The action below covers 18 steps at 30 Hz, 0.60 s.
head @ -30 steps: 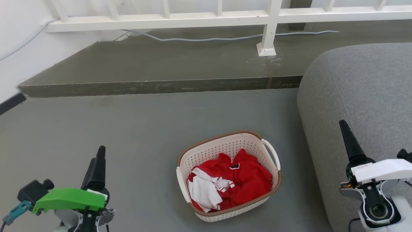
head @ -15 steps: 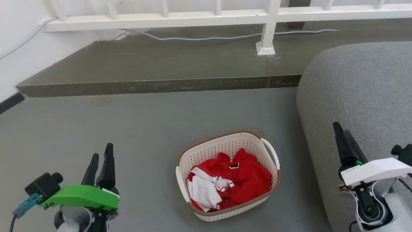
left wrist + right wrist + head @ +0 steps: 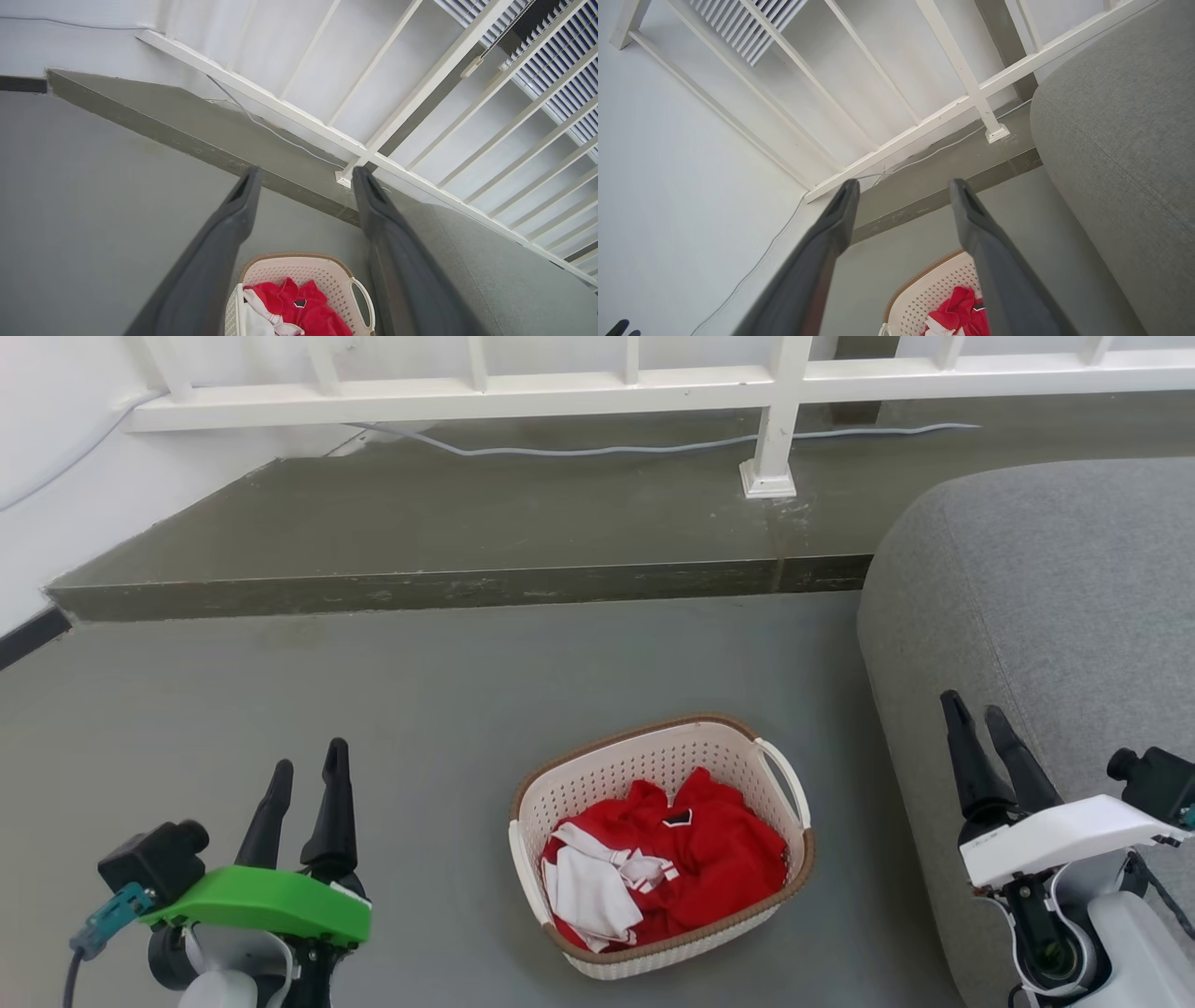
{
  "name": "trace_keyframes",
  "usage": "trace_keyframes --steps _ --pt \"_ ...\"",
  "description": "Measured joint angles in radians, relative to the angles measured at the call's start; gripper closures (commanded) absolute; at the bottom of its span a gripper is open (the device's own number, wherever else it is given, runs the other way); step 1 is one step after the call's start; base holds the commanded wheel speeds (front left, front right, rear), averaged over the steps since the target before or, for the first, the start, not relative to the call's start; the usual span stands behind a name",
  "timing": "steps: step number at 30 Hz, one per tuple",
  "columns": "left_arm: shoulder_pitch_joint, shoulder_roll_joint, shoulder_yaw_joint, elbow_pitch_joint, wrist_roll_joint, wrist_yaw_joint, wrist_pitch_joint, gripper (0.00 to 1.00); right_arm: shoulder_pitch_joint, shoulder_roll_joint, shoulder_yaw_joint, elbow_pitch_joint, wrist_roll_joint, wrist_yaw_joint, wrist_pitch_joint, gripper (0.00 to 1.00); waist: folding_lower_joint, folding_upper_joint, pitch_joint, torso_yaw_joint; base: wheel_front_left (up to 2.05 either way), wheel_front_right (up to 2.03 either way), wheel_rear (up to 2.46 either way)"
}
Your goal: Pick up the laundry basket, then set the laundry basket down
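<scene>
One laundry basket (image 3: 621, 773) stands upright on the grey floor (image 3: 373, 709), low in the head view and a little right of centre, just beside the rounded edge of a grey sofa (image 3: 1046, 597) without touching it. Its cream perforated walls rise to a brown woven-look rim, and a white loop handle (image 3: 789, 779) stands out on the side facing the sofa. A crumpled red garment (image 3: 719, 859) lies inside, with a white cloth (image 3: 588, 891) bunched on it toward the basket's left wall.

Neither gripper touches the basket. The left gripper (image 3: 308, 756) hangs over bare floor well to the basket's left, under a green wrist cover (image 3: 261, 905); its two dark fingers stand parted with a clear gap and hold nothing. The right gripper (image 3: 971, 705) is over the sofa's edge to the basket's right, above a white wrist cover (image 3: 1064, 831); its fingers are likewise parted and empty.

In the left wrist view the left gripper (image 3: 307, 170) has the basket (image 3: 299, 270) low between its spread fingers. In the right wrist view the right gripper (image 3: 904, 182) has part of the basket (image 3: 934, 291) at the bottom edge, between its fingers.

Beyond the basket a raised concrete step (image 3: 467, 523) crosses the floor, bearing a white railing (image 3: 560, 392) and a pale cable (image 3: 607, 450) lying along it
</scene>
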Motion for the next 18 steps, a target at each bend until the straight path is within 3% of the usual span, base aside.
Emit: trace_keyframes --steps 18 --pt "0.000 -0.002 -0.034 -0.042 0.231 0.009 -0.058 0.00 0.000 -0.001 0.028 -0.004 -0.220 0.000 -0.060 0.00 0.0000 0.0000 0.002 -0.005 0.00 0.00 0.00"
